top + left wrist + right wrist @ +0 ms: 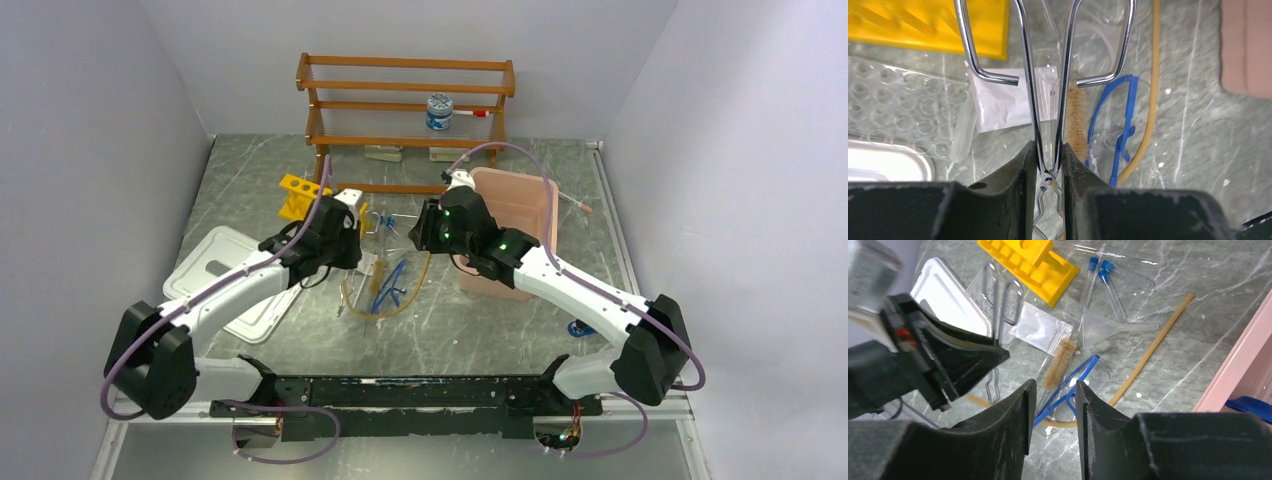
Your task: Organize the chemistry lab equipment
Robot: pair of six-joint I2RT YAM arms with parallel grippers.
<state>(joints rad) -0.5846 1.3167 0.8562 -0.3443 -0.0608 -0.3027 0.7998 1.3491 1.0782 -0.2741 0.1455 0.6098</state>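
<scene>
My left gripper (1048,150) is shut on a pair of metal tongs (1027,75), both fingers pressed against the arms just above the hinge. The tongs' looped tips reach toward the yellow test-tube rack (303,193). My right gripper (1054,390) hangs open with nothing between its fingers, over blue-framed safety glasses (1075,377) and a bristle brush (1060,362). A tan rubber hose (1153,350) curves across the table beside them. Blue-capped tubes (1105,280) and a clear funnel (1103,327) lie near the rack.
A pink tray (520,215) sits right of the right gripper. A white tray (225,270) lies at the left, with a clear well plate (903,110) by it. A wooden shelf (405,95) at the back holds a white-lidded jar (439,112).
</scene>
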